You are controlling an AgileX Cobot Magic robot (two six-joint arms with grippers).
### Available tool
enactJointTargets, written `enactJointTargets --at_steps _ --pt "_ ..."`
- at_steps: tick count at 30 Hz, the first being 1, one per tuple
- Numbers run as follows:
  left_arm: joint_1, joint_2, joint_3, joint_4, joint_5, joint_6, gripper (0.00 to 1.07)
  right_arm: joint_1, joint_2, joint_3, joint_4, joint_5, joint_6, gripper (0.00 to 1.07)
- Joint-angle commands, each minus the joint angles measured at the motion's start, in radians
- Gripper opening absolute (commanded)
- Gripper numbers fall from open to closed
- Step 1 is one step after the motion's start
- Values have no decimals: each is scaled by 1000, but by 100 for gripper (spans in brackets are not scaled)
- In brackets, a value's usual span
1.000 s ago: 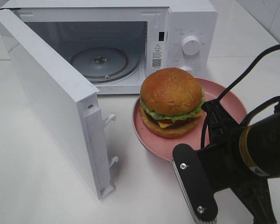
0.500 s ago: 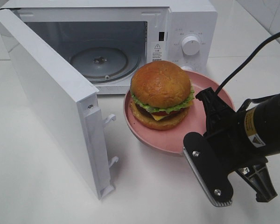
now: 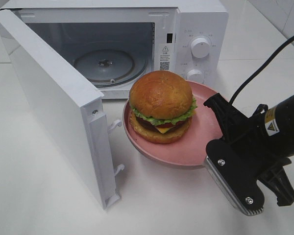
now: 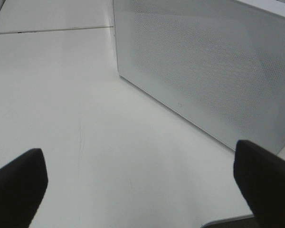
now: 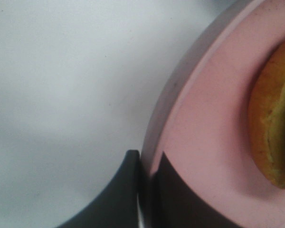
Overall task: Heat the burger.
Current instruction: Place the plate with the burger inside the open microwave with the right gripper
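The burger (image 3: 161, 105), with its golden-brown bun, lettuce, cheese and tomato, sits on a round pink plate (image 3: 201, 142) just in front of the open microwave (image 3: 198, 22). My right gripper (image 3: 209, 149) is shut on the plate's near right rim. The right wrist view shows its two fingers (image 5: 146, 159) pinching the plate (image 5: 204, 118) at the edge, with the burger (image 5: 275, 118) beyond. My left gripper (image 4: 137, 154) stands open with nothing between its fingers, low over the table beside the outer face of the microwave door (image 4: 204, 71).
The microwave door (image 3: 54, 98) is swung wide open to the left, its latch hooks close to the plate's left rim. A glass turntable (image 3: 105, 63) lies inside the cavity. Control knobs (image 3: 201, 47) are on the right panel. A cable runs above the right arm.
My right gripper has moved the plate and burger leftward, nearer the door's edge and the microwave opening. The left gripper has stayed open.
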Motion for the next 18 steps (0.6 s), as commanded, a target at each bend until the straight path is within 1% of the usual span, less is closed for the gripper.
enactJointTargets --at_steps 1,2,3,9,12,13,15,17,18 --pt "-3 -1 2 -2 -3 0 100 -28 -8 -9 96 -58 -97 0" --pt "-3 -1 2 -2 -3 0 100 -48 -8 -9 168 -56 -158 0" --pt "-3 -1 2 -2 -3 0 100 -54 -5 -9 193 -55 -187 0" --pt "-3 -1 2 -2 -3 0 100 -59 17 -13 192 -51 -197 0" --pt "-3 -1 2 -2 -3 0 100 -59 33 -35 192 -34 -195 0" --pt "-3 -1 2 -2 -3 0 100 -59 47 -60 192 -19 -195 0" --pt "-3 -1 2 -2 -3 0 100 -59 54 -72 192 -12 -195 0" --pt "-3 -1 2 -2 -3 0 100 -59 99 -131 192 33 -195 0" --pt "-3 -1 2 -2 -3 0 100 -59 99 -131 192 33 -195 0"
